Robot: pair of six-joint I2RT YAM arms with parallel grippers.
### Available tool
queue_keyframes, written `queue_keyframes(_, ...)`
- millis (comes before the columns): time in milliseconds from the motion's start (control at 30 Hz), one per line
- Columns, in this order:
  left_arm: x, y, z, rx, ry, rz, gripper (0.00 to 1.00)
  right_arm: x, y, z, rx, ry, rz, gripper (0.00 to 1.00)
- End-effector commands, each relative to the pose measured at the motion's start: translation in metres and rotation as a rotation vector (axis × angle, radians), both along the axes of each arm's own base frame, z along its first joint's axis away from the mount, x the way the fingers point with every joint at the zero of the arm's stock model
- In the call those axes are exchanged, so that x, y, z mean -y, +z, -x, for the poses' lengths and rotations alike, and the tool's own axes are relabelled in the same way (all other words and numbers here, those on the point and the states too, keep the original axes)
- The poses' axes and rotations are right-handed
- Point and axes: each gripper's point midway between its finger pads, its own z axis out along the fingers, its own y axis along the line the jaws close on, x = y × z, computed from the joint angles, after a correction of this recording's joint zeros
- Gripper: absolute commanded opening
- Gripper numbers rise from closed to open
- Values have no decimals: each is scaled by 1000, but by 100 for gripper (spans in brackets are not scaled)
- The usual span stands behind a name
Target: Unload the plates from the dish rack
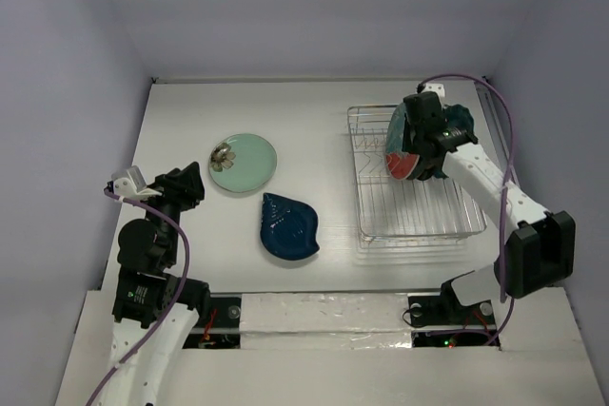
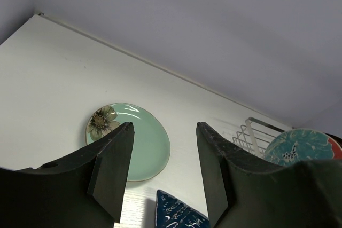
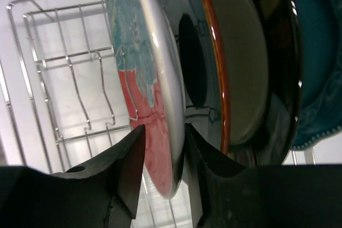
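The silver wire dish rack (image 1: 419, 225) stands at the right with several plates upright in its far end. My right gripper (image 1: 411, 154) reaches down over them. In the right wrist view it (image 3: 164, 132) is shut on the lower rim of the red-and-teal plate (image 3: 152, 105), one finger on each face. Behind that plate stand an orange-rimmed grey plate (image 3: 240, 62), a dark plate (image 3: 280, 78) and a teal plate (image 3: 320, 62). A mint-green plate (image 1: 243, 163) and a dark blue leaf-shaped plate (image 1: 288, 227) lie flat on the table. My left gripper (image 1: 193, 176) hangs open and empty at the left.
White walls close the table at the back and both sides. The rack's near half (image 3: 64, 78) holds only bare tines. In the left wrist view the mint-green plate (image 2: 144, 142) and the leaf plate's tip (image 2: 179, 214) lie below my open fingers, with the rack's corner (image 2: 251, 134) at right.
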Motion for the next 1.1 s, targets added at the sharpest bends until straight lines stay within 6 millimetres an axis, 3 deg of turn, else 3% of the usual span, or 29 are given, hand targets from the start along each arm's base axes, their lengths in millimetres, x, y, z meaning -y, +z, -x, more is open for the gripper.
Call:
queue_keyframes(0,2,9,1,44,-9,7,47,0,21,-27,69,-3,10,38)
queue_keyframes(67,2,10,1,48,-9,9,47,3,18,-30,63,-18,29,31)
queue_keyframes(133,2,10,1,48,-9,9,47,3,21,-32,68,-13,36,11)
queue_keyframes(233,2,9,0,44,-9,8,47,6,40,-32,103,-18,43,0)
queue_keyframes(300,2,8,0,42,-9,8,47,7,56,-27,116,-6,44,0)
queue_keyframes(533,2,9,0,47,-9,9,47,12,141,-8,273,13,0,0)
queue_keyframes(600,2,8,0,44,-9,10,47,10,172,1,339,33,-45,0)
queue_keyframes(700,2,9,0,48,-9,11,47,-1,203,11,413,68,-130,0)
queue_keyframes(767,2,10,1,50,-9,11,47,-18,220,22,471,124,-215,0)
queue_keyframes(800,2,11,1,54,-9,14,47,-44,230,23,509,197,-304,0)
queue_keyframes(867,2,10,1,53,-9,12,47,-74,224,25,506,271,-397,0)
queue_keyframes(900,2,10,1,51,-9,13,47,-105,231,27,530,340,-496,0)
queue_keyframes(967,2,9,0,48,-9,11,47,-143,211,19,481,377,-612,0)
queue_keyframes(1067,2,9,0,45,-9,12,47,-209,214,17,472,488,-830,0)
